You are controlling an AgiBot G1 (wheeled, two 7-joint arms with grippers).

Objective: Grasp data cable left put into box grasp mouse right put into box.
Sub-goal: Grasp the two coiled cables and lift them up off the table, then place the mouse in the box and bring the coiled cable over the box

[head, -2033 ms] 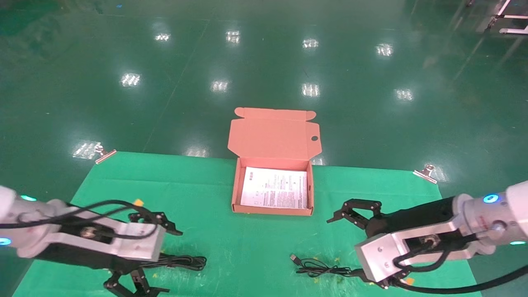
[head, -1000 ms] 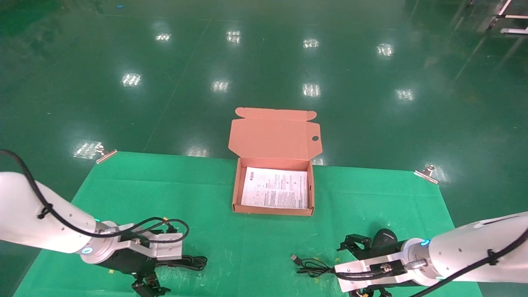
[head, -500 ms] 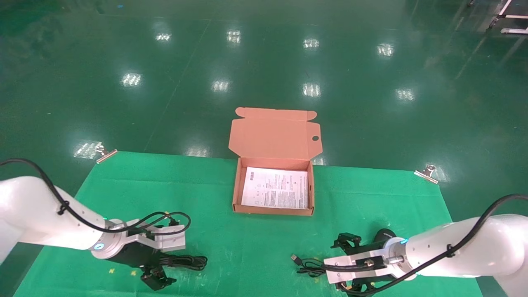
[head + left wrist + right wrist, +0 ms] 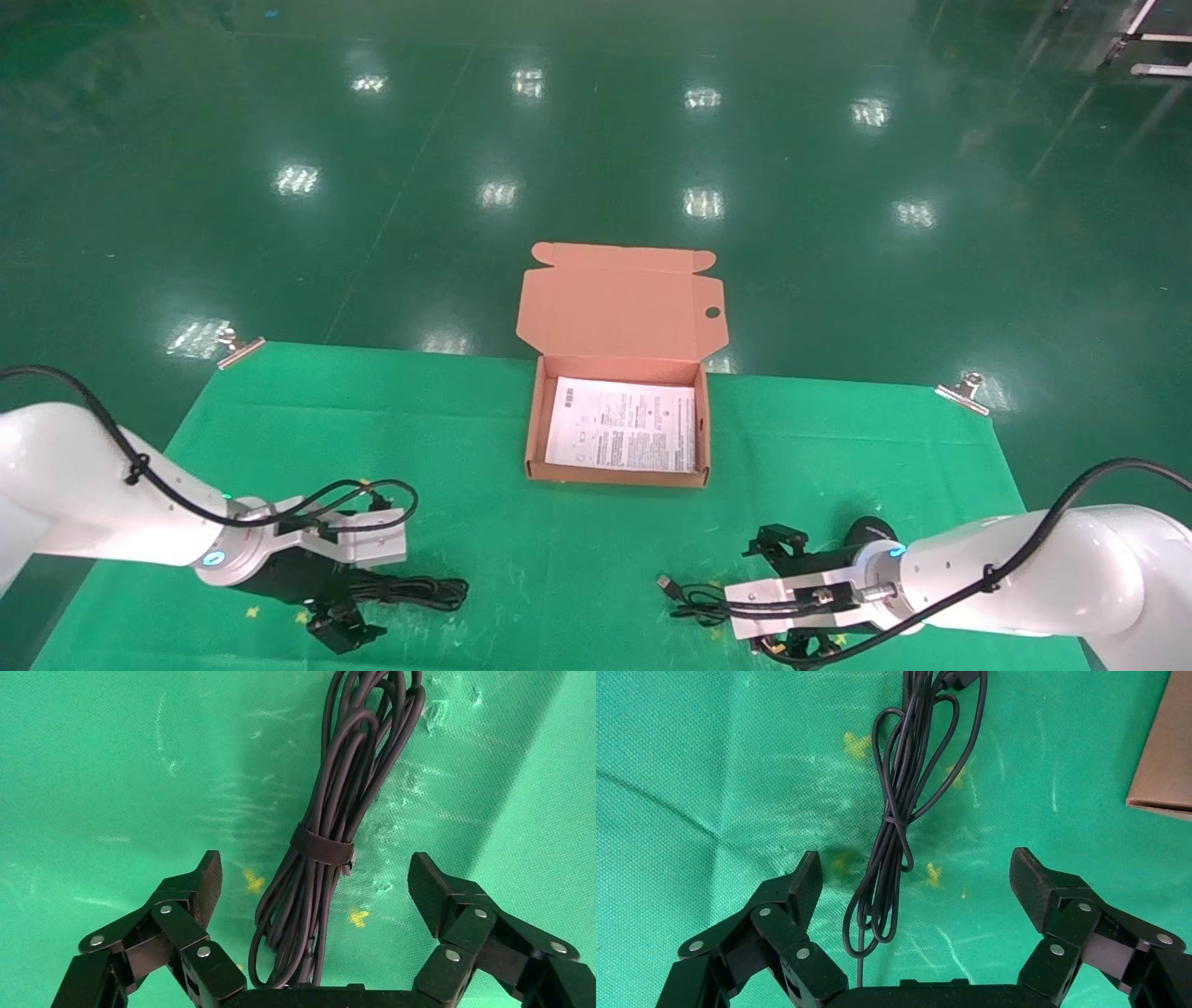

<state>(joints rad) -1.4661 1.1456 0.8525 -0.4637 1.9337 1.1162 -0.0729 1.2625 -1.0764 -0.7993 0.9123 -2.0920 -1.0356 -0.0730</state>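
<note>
Seen from the head view: a tabletop (image 4: 279, 419) covered with green cloth, held at its far corners by two metal clips (image 4: 237, 350).

At the far middle, the box (image 4: 533, 438), orange-brown cardboard, lid folded back and open, one round hole near the lid's right edge. Inside, flat on the bottom, a printed paper sheet (image 4: 621, 424).

Near the left front edge, the data cable (image 4: 421, 591): a long black bundle of loops, lying flat on the cloth, well apart from the box. In the left wrist view, bound in the middle by a dark strap (image 4: 322, 846). Left tool (image 4: 314, 881) low over it, fingers wide apart, one finger (image 4: 200, 888) on each side of the bundle, not touching it. Cable end near the tool lying between the two fingers, under the tool's body.

Near the right front edge, the mouse (image 4: 868, 531), black and oval, mostly hidden behind the right arm, on the cloth. Thin cord (image 4: 708, 604) gathered in loose loops to the left of it, with the USB plug (image 4: 665, 583) at the far left end. In the right wrist view, cord loops tied at one place by a thin wire. Right tool (image 4: 916, 878) low over the cord, fingers also wide apart, one finger (image 4: 1035, 881) on each side, nothing clamped. Corner of the box visible at the edge of the same view.
</note>
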